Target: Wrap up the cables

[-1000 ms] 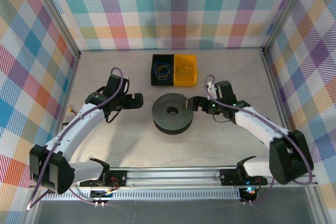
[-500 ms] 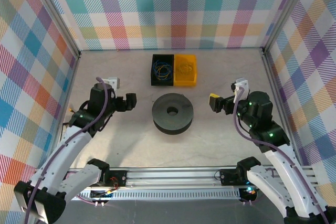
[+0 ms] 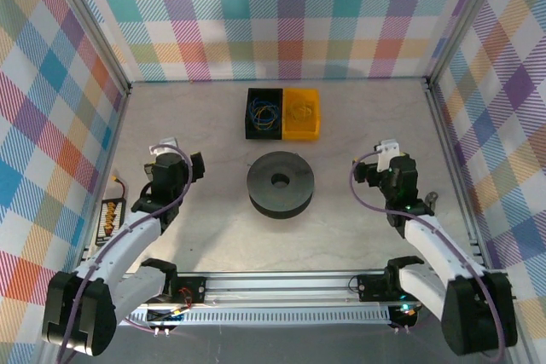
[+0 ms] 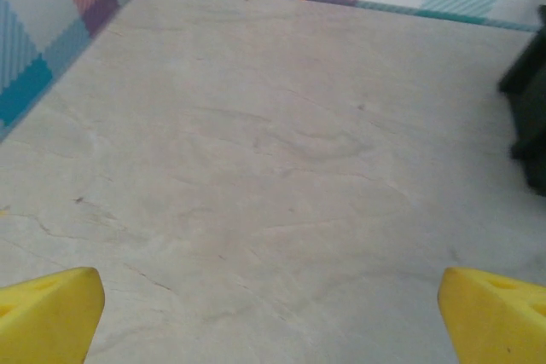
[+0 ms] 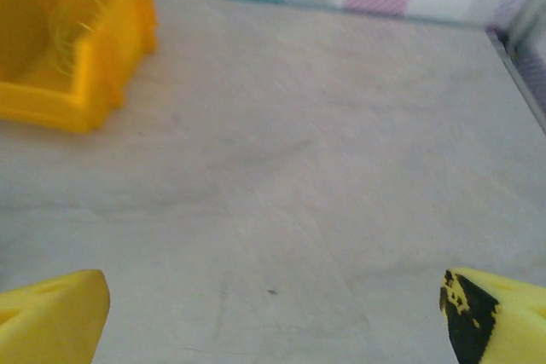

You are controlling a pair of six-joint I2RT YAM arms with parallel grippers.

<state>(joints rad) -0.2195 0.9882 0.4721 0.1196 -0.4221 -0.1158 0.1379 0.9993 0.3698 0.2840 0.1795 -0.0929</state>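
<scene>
Tabletop [image 3: 222,232]: tools [image 3: 197,166] [image 3: 359,173] seemingly farther from spool [image 3: 281,183]

cables [image 3: 263,112] | thin blue, yellow, green wires | loose tangle | inside black bin [image 3: 264,135]

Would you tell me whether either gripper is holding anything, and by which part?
Nothing is held: the left gripper and right gripper are both open, with bare grey table between their jaws.

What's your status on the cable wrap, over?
Left jaws and right jaws open, empty. Cables in the black bin and yellow bin, none seen on the spool. Spool sits in front of the bins.
</scene>
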